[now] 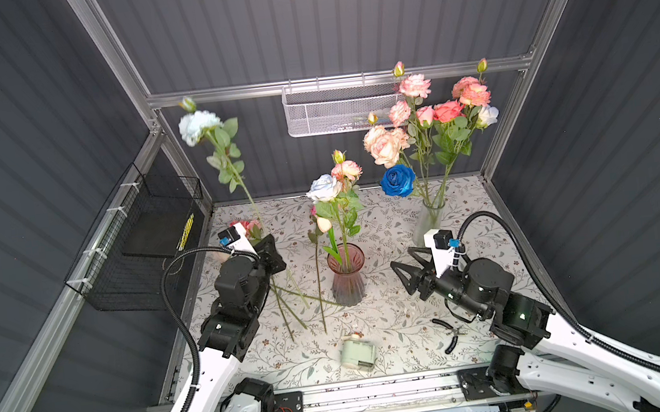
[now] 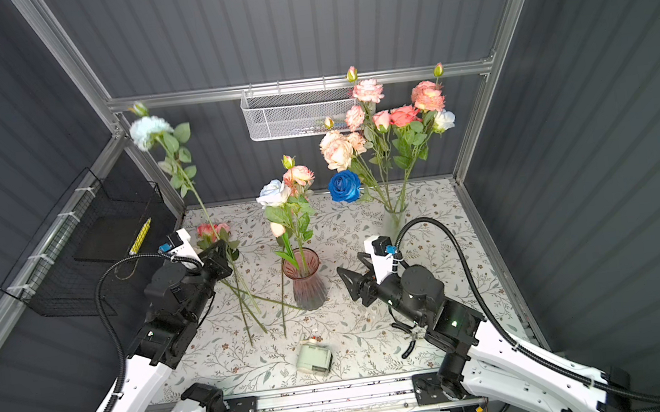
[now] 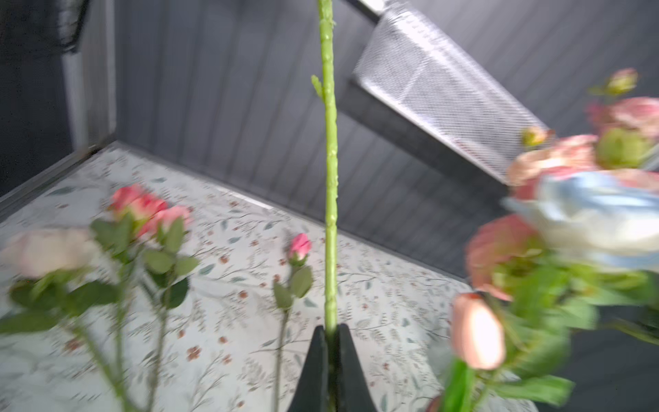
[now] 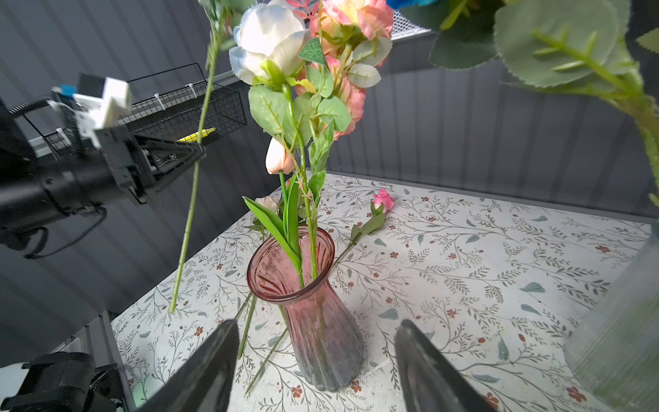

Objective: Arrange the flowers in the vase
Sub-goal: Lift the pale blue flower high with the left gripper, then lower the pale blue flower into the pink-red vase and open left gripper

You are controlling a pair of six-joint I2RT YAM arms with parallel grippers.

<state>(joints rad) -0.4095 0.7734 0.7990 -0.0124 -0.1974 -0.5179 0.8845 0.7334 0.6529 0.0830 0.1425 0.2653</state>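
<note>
The left end effector (image 3: pixel 331 326) is clamped on the bare stem (image 3: pixel 330 178) of a pale blue peony (image 1: pixel 196 125), upright over the worktop's (image 1: pixel 396 334) left side, beside the central pink vase (image 1: pixel 347 276). The right end effector (image 1: pixel 403 260) waits apart and empty. The flower looks light but top-heavy and likely to pivot. Gripping below the leaves leaves its tail free.

Floral-print table (image 1: pixel 384 218) holds a pink vase (image 1: pixel 347 280) in the middle, a clear vase (image 1: pixel 430 221) back right, and loose flowers (image 2: pixel 210 230) lying at left. Up front: a pale green gadget (image 1: pixel 358 354), maybe pliers (image 1: pixel 453 332) too.
</note>
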